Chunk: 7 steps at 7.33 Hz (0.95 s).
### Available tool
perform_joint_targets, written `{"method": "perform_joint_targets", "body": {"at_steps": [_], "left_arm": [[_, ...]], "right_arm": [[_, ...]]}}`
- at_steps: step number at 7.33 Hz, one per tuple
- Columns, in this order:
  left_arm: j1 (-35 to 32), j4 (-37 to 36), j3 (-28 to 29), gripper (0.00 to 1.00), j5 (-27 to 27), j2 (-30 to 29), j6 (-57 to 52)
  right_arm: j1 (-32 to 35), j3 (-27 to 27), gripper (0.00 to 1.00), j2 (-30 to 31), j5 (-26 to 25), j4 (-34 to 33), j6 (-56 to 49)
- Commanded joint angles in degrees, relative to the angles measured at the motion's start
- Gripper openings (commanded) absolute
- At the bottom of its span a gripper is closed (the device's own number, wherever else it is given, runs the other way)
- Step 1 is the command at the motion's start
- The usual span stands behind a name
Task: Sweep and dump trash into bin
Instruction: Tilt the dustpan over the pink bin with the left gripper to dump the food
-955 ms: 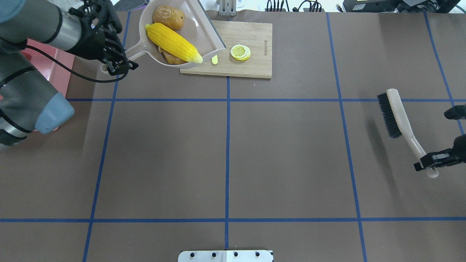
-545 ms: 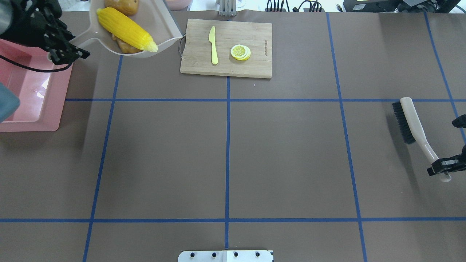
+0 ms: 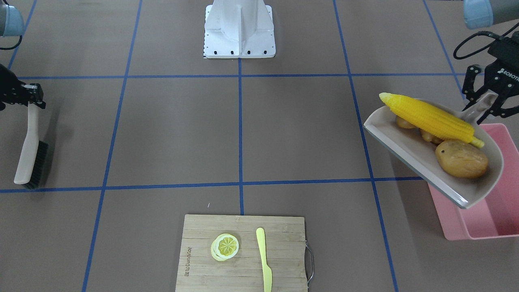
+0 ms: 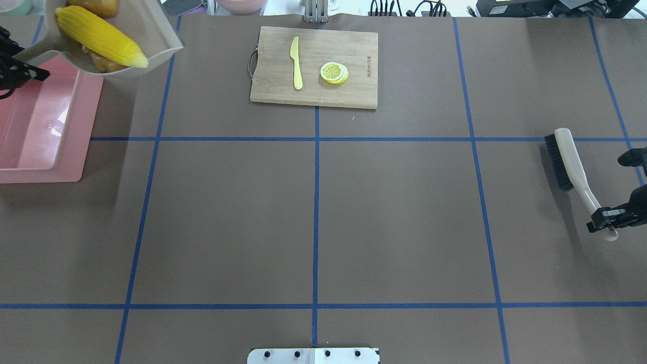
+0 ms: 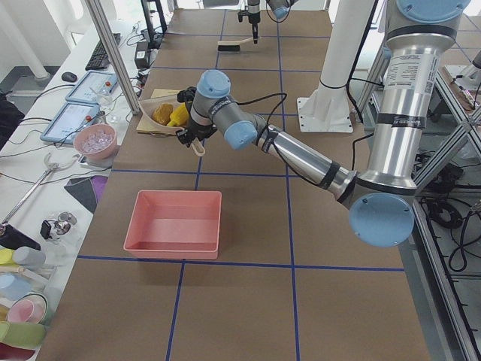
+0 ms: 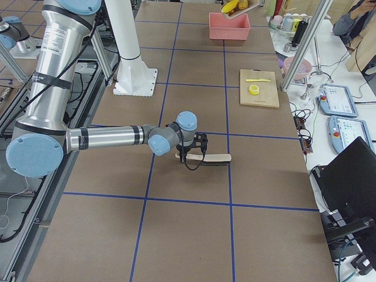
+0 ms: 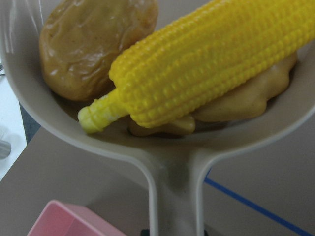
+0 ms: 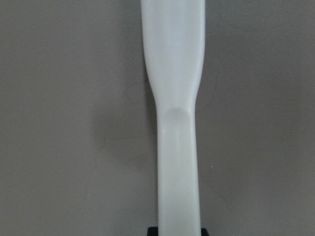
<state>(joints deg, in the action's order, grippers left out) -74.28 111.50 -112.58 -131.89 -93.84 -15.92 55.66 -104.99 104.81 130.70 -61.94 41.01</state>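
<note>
The sweeping is looking finished, and the loaded pan is being carried to the bin; the dump is not yet done. On the brown table (image 4: 323,212), the pink bin (image 3: 492,227) is sitting below the left pincer (image 3: 486,99), with no trash showing in it. That pincer is gripping the handle of the beige dustpan (image 3: 409,156). The pan is hanging raised ahead of it, open lip reaching out past the bin's wall toward the table's middle. Well apart from both pincers, the cutting board (image 4: 354,91) is bearing the knife (image 4: 296,63) and the lemon slice (image 4: 333,72) (neither is trash). The right pincer (image 4: 609,221) is clamping the handle end of the brush (image 4: 566,159), whose bristle head is stretching away from it.

In the pan, just ahead of the left pincer, the corn cob (image 3: 429,119) is lying on top, the potato (image 3: 461,159) beside it and the ginger root (image 7: 256,98) underneath.

The next move is probably calling for the whole pan to come over the bin and for the wrist to turn the lip downward into it; tipping from here could be spilling food onto the table.

The ginger is mostly hiding under the corn. Both pincers are being cut off at the overhead view's edges. Whether the brush is touching the table, I cannot tell.
</note>
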Motion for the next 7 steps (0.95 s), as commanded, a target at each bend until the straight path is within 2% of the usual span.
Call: {"method": "perform_joint_targets", "body": {"at_steps": [1, 2, 3, 4, 5, 7], "left_arm": [[-5.3, -0.3, -0.1, 0.00, -6.6, 6.5, -5.3], [-6.2, -1.7, 0.2, 0.00, -10.7, 9.0, -5.4], [-8.3, -2.6, 0.6, 0.00, -12.3, 9.9, -5.6], [-11.2, -7.4, 2.3, 0.00, -17.8, 11.0, -5.8], [-12.5, -8.2, 3.3, 0.00, -18.7, 11.4, -7.4], [-15.8, -14.9, 5.3, 0.00, -18.6, 11.5, -16.0]], "right_arm": [[0.1, 0.1, 0.00, -0.2, 0.0, -0.5, 0.0], [0.1, 0.1, 0.00, -0.3, 0.0, -1.1, 0.0], [0.1, 0.1, 0.00, -0.3, 0.0, -1.1, 0.0], [0.1, 0.1, 0.00, -0.5, -0.1, -1.3, 0.0], [0.1, 0.1, 0.00, -1.6, -0.4, -2.8, 0.0], [0.1, 0.1, 0.00, -2.8, -0.4, -4.9, 0.0]]}}
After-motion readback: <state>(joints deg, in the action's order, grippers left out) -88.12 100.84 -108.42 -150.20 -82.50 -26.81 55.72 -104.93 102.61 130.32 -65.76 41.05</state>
